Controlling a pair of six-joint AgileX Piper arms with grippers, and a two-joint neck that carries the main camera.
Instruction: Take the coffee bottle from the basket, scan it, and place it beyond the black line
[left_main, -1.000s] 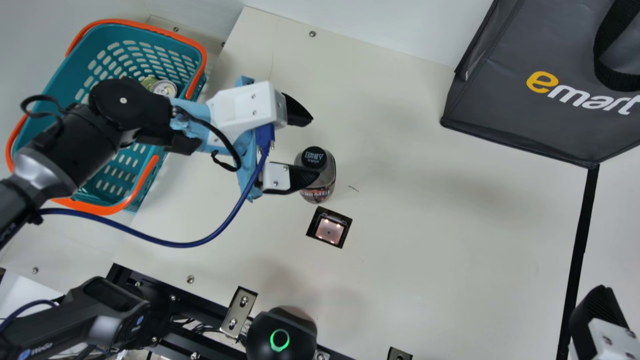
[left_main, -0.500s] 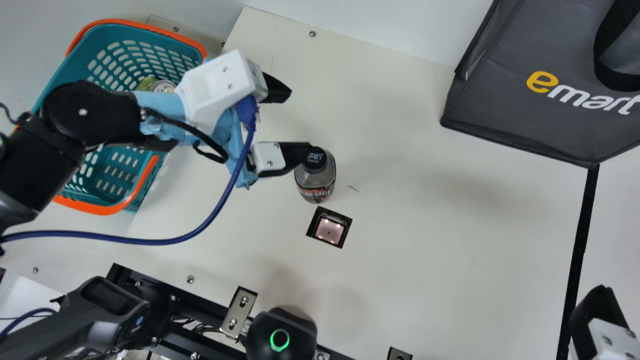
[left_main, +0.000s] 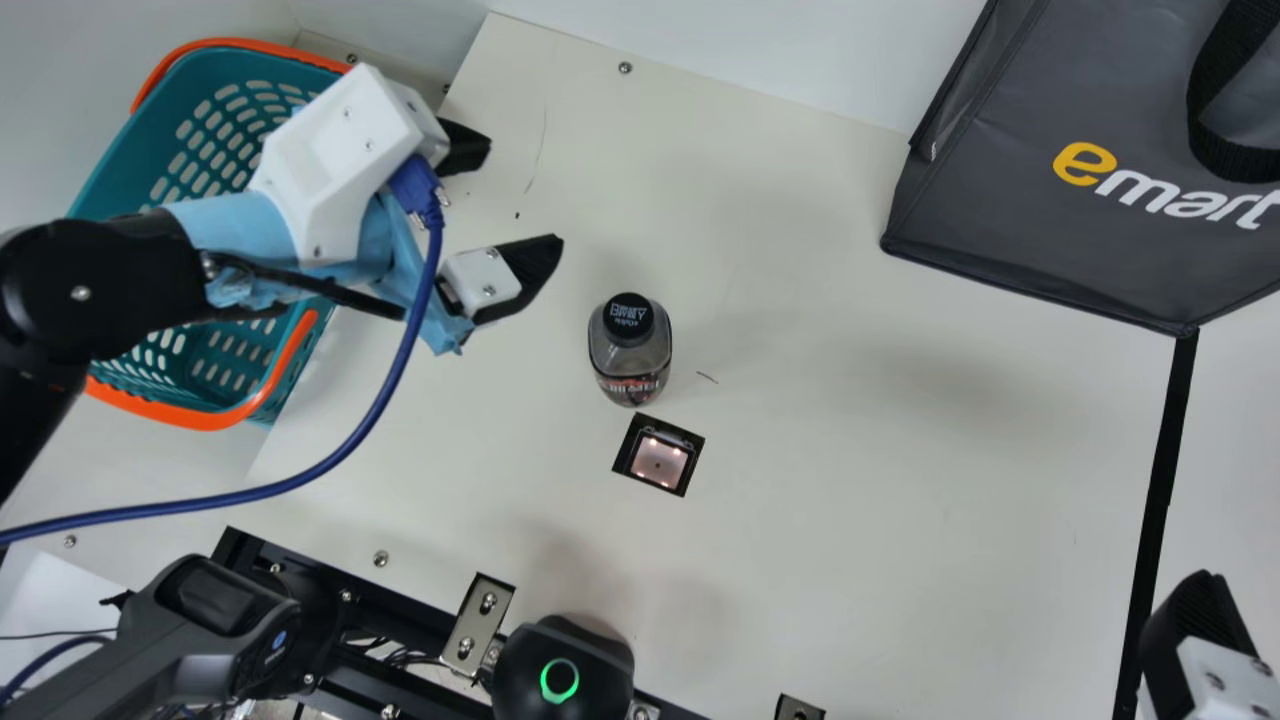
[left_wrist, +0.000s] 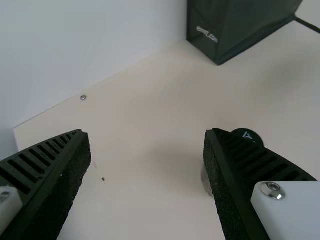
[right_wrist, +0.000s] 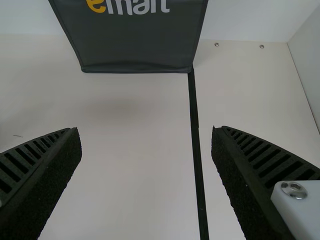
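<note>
In the main view the coffee bottle (left_main: 630, 350) stands upright on the table, just behind the scanner window (left_main: 659, 456). My left gripper (left_main: 525, 195) is open to the left of the bottle, near the basket (left_main: 285, 365), touching nothing. In the left wrist view, one finger of my left gripper (left_wrist: 145, 132) partly hides the bottle (left_wrist: 205, 181). At the main view's lower right corner is part of my right gripper (left_main: 1205, 610), by the black line (left_main: 1160, 480). The right wrist view has my right gripper (right_wrist: 147, 130) open and empty, over the table and the black line (right_wrist: 195, 130).
A dark grey bag (left_main: 1060, 230) stands at the back right, its near corner meeting the black line. The blue cable (left_main: 370, 415) of my left arm loops over the table's left part. A black device with a green ring (left_main: 559, 680) sits at the front edge.
My left gripper has drawn away from the bottle, moving left and back toward the basket. The bottle stays where it was, and my right gripper has not moved.
</note>
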